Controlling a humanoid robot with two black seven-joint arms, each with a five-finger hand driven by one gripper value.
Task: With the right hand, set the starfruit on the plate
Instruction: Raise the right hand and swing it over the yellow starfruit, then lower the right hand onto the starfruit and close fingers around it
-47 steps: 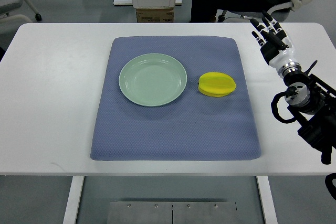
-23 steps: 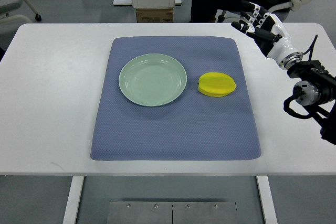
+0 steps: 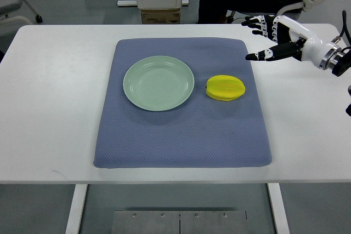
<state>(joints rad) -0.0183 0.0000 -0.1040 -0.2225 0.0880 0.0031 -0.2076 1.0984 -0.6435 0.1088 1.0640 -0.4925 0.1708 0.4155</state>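
Above the table's far right edge, the right hand (image 3: 272, 38) hovers spread open, holding nothing.

White table (image 3: 55, 97) under blue mat (image 3: 181, 135)

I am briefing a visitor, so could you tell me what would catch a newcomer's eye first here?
Probably the bright yellow starfruit on the blue mat, just right of the empty pale green plate. Next, the right hand, fingers spread, above the table's far right, holding nothing.
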